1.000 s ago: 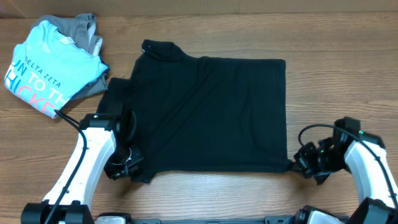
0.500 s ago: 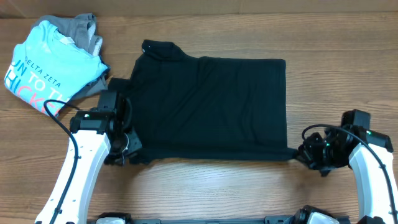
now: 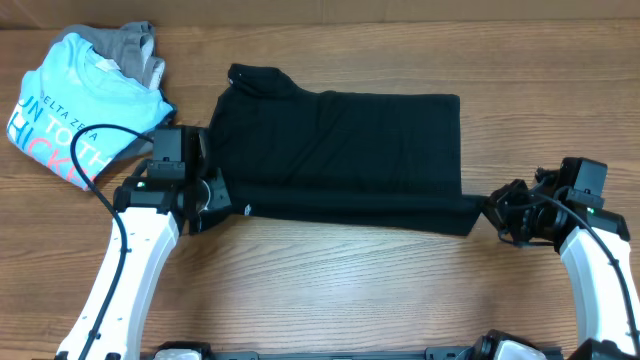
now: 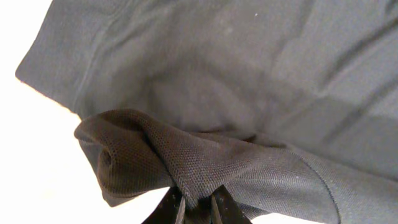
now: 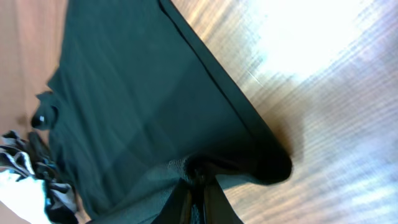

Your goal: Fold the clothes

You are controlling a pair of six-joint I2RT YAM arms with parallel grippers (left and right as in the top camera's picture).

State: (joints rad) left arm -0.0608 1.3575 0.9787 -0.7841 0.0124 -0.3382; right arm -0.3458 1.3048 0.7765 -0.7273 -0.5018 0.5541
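While the left gripper (image 4: 196, 205) pinches the black T-shirt (image 3: 340, 150), the right gripper (image 5: 198, 182) clamps its opposite corner

The light blue T-shirt (image 3: 80, 105) carries small dark blue lettering, "DELTA ZETA", above larger cut-off letters reading "UN TO TH" and "HICKE". The white label (image 3: 246, 210) on the black T-shirt (image 3: 340, 150) is too small to read.

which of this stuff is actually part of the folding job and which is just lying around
Part of the job:
- black T-shirt, spread on the table
- left gripper, shut on its near left corner
- right gripper, shut on its near right corner

Just lying about:
- light blue T-shirt with lettering, far left
- grey garment, partly under the blue one
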